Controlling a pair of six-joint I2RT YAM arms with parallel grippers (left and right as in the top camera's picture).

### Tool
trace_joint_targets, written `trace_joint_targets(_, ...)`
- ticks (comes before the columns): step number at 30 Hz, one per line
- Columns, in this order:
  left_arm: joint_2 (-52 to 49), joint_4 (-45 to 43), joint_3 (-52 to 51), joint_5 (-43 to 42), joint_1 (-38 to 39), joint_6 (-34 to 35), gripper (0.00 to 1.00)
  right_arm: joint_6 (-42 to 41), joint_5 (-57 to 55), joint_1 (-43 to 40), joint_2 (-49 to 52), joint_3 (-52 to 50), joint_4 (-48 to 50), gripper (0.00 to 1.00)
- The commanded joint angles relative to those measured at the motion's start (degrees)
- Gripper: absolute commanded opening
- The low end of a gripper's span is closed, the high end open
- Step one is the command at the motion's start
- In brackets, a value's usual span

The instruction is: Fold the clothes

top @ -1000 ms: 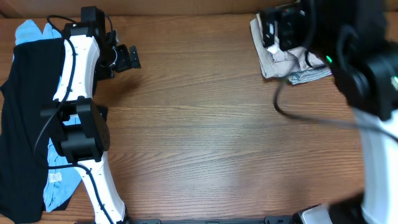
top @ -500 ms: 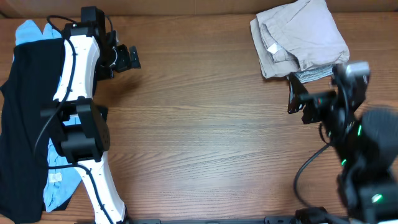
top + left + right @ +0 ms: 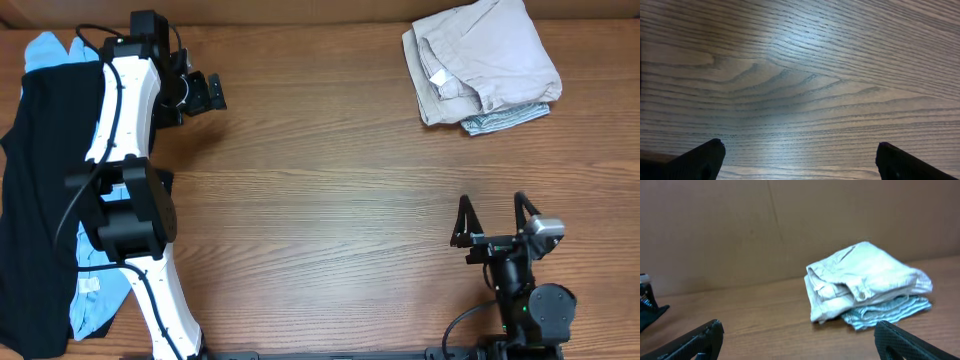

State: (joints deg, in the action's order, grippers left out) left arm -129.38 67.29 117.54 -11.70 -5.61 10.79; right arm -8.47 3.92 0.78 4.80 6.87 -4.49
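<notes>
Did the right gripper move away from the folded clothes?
Yes. The right gripper pulled back from the folded clothes toward the near edge of the table, open and empty.

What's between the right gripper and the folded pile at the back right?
Nothing: only bare wooden table lies between the right gripper and the folded pile. The overhead view shows it, and the right wrist view agrees.

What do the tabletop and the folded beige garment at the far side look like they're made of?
Tabletop: wood or a wood-look laminate, I can't tell which. It shows brown grain lines and a soft sheen where the light reflects.
Beige garment: probably a woven, cotton-like fabric with a matte finish. It shows soft creases, thick folded edges and no shine.
</notes>
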Motion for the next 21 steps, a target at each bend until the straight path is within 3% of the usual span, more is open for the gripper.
trace_joint_targets(1,0.13,-0.04,0.68,0.28,0.48,0.81,1.0,-1.42,-1.46,-0.17,-4.0,-4.04,0.61,1.0)
trace_joint_targets(21,0.13,-0.04,0.68,0.28,0.48,0.81,1.0,-1.84,-1.27,-0.2,-4.63,-6.43,-0.04,1.0)
